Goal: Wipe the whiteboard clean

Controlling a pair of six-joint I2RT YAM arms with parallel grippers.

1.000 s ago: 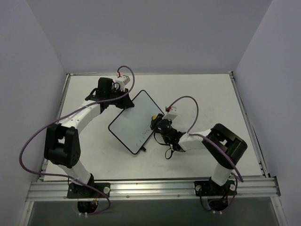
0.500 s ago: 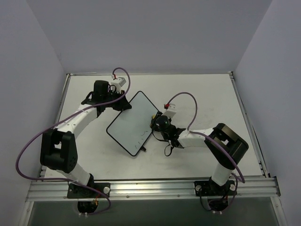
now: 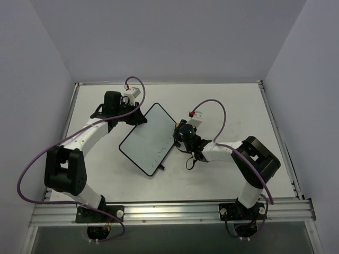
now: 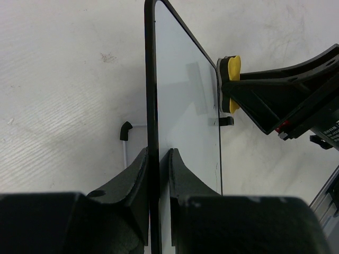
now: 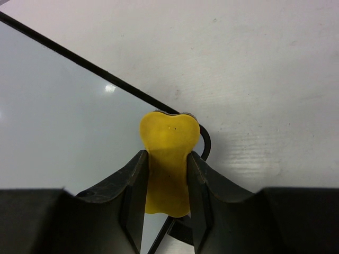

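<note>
The whiteboard (image 3: 145,140) stands tilted on the table, with faint dark marks (image 3: 159,156) near its lower corner. My left gripper (image 3: 139,117) is shut on its upper edge; in the left wrist view the black fingers (image 4: 135,174) clamp the thin black frame of the whiteboard (image 4: 185,106) edge-on. My right gripper (image 3: 180,136) is shut on a small yellow eraser (image 5: 168,153), which is held just off the board's right edge. The eraser (image 4: 232,84) is a little off the white face by the frame. In the right wrist view the whiteboard (image 5: 63,106) fills the left side.
The white table (image 3: 238,111) is enclosed by pale walls on three sides. An aluminium rail (image 3: 169,211) carries both arm bases at the near edge. Purple cables (image 3: 217,114) loop over both arms. A small black foot (image 4: 125,129) of the board rests on the table.
The left arm drew the whiteboard slightly to the left and turned it a little. The right gripper with the eraser moved upward along the board's right edge.
</note>
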